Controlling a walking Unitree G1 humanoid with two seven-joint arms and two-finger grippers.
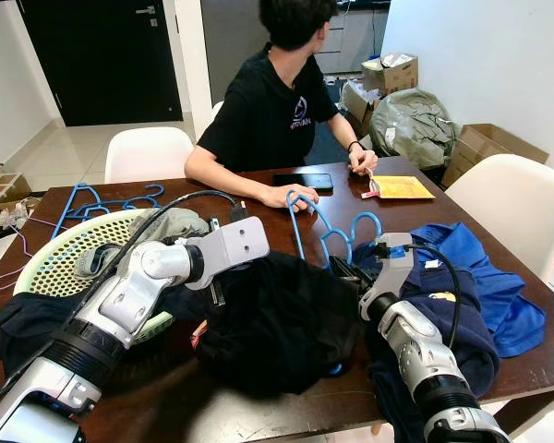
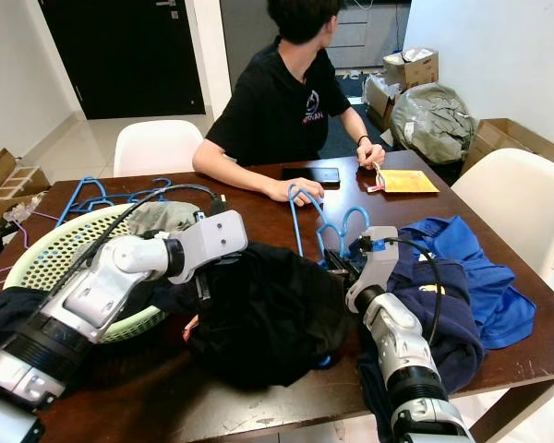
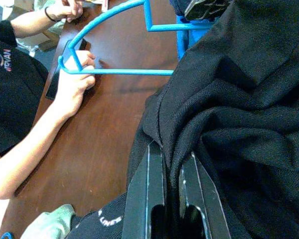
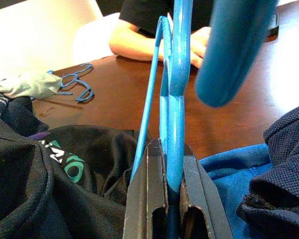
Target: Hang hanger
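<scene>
Two arms over the dark wooden surface [image 1: 258, 198], both at work. The right gripper [image 4: 165, 164] is clamped tight on one blue hanger [image 1: 325, 226], which stands upright near the middle of the surface, its lower end pinched between the black fingers [image 4: 148, 184] and one shoulder end up beside the person's hand [image 1: 291, 196]. The left gripper [image 3: 170, 164] is nearly closed on a fold of the black shirt [image 1: 277, 323], cloth caught between its two fingers.

Count the clothes: one black shirt heaped in front, one navy garment [image 1: 452, 328] under the right arm, one bright blue garment [image 1: 485, 268] spilling toward the right-hand edge. More blue hangers [image 1: 111, 198] lie flat at the far left, just behind the pale green laundry basket [image 1: 60, 249]; their number is hard to tell. The basket holds grey-green cloth.

One person in a black t-shirt [image 1: 272, 111] sits at the far side, with a black phone [image 1: 303, 180] and a yellow packet [image 1: 402, 187] lying near them. Three white chairs [image 1: 148, 152] ring the surface. Bare wood shows between the shirt and the person; the near edge is crowded with cloth.
</scene>
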